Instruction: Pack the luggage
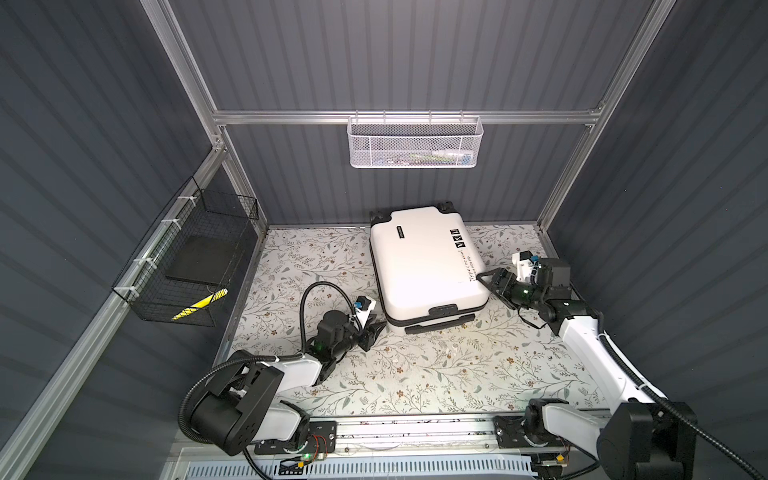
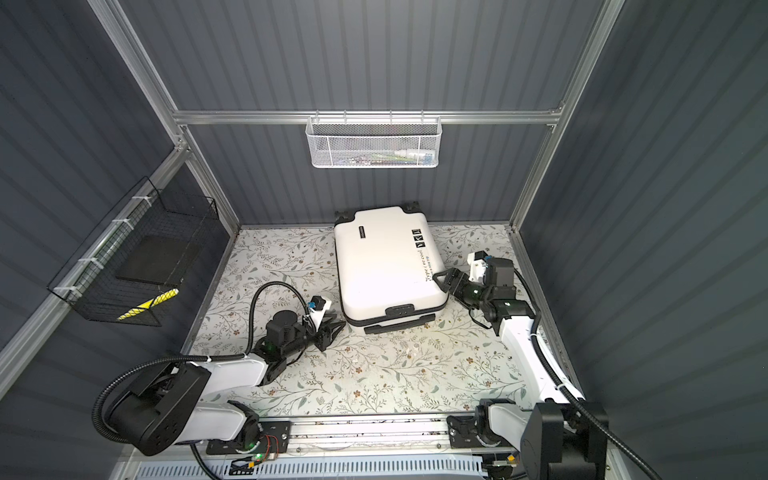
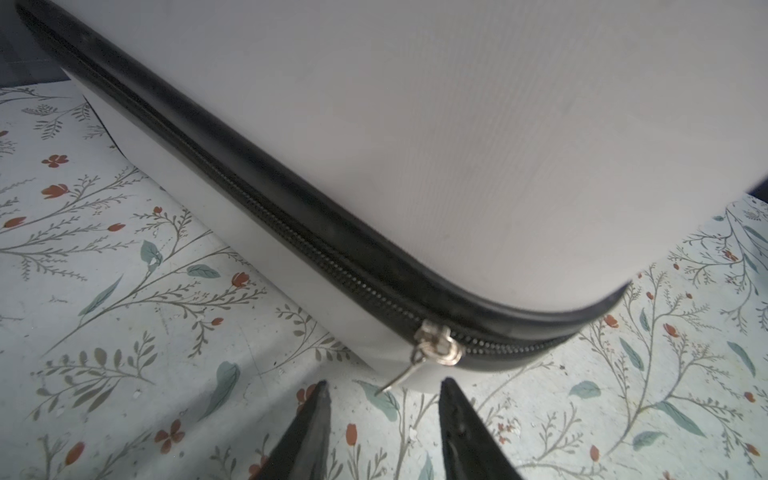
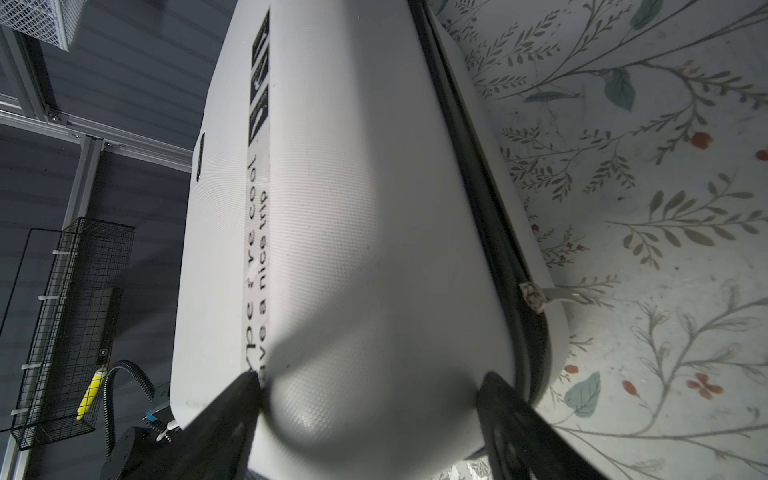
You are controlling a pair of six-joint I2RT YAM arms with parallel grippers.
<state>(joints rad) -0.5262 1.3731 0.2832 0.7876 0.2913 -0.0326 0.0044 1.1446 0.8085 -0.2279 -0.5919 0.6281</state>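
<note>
The luggage (image 1: 424, 266) lies flat and closed at the back-middle of the floral table (image 1: 415, 374), wheels toward the rear wall. The step in hand looks like unzipping it.

At its near-left corner the silver zipper slider (image 3: 438, 345) sits on the black seam. Its thin pull tab (image 3: 399, 376) hangs toward the left gripper (image 3: 384, 386), whose 2 fingers stand moderately apart and empty, just short of the tab.

The right gripper (image 4: 370, 380) spreads wide over the right edge, both fingertips against the upper shell, seemingly steadying it.

To do this well, centre the tab between the fingers and pinch it close to the slider. Then pull along the seam, not outward.
</note>
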